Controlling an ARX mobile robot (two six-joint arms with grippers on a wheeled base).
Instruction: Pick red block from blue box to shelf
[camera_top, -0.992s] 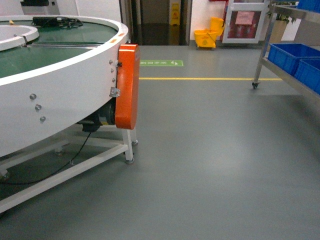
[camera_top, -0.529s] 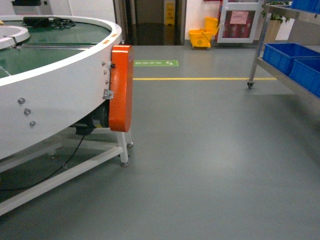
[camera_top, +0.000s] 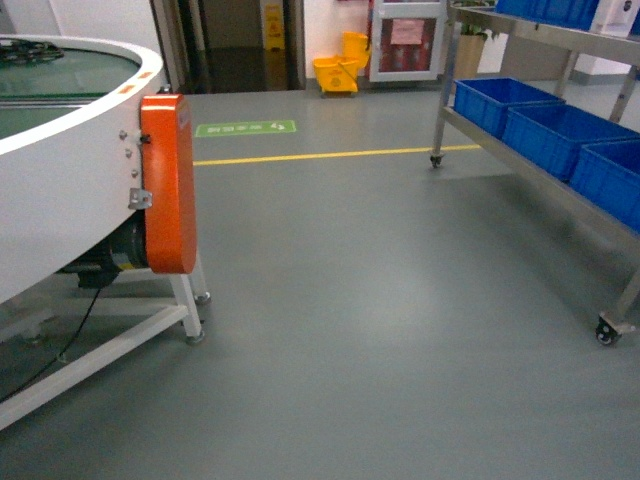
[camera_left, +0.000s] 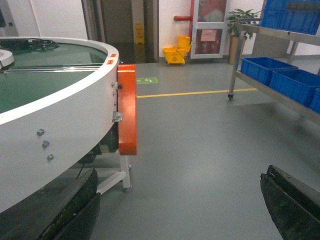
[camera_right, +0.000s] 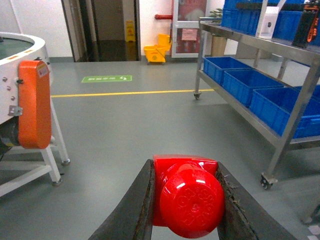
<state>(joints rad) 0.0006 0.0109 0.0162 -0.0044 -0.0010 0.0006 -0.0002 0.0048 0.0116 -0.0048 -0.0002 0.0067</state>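
The right gripper (camera_right: 186, 200) was clamped on the red block (camera_right: 187, 197), stud facing the camera, while the left gripper (camera_left: 175, 210) hung wide apart with nothing in it. It looked like the carrying step; next it needed to close on the shelf (camera_top: 560, 185) and find a free spot among the blue crates (camera_top: 545, 125).

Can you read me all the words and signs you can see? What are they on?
None can be read.
Green floor sign: white marks, too blurred.
Yellow standing sign in the doorway: too small.
Pink notice on the glass door: too blurred.
Red block: faint raised marks on its stud, unreadable.
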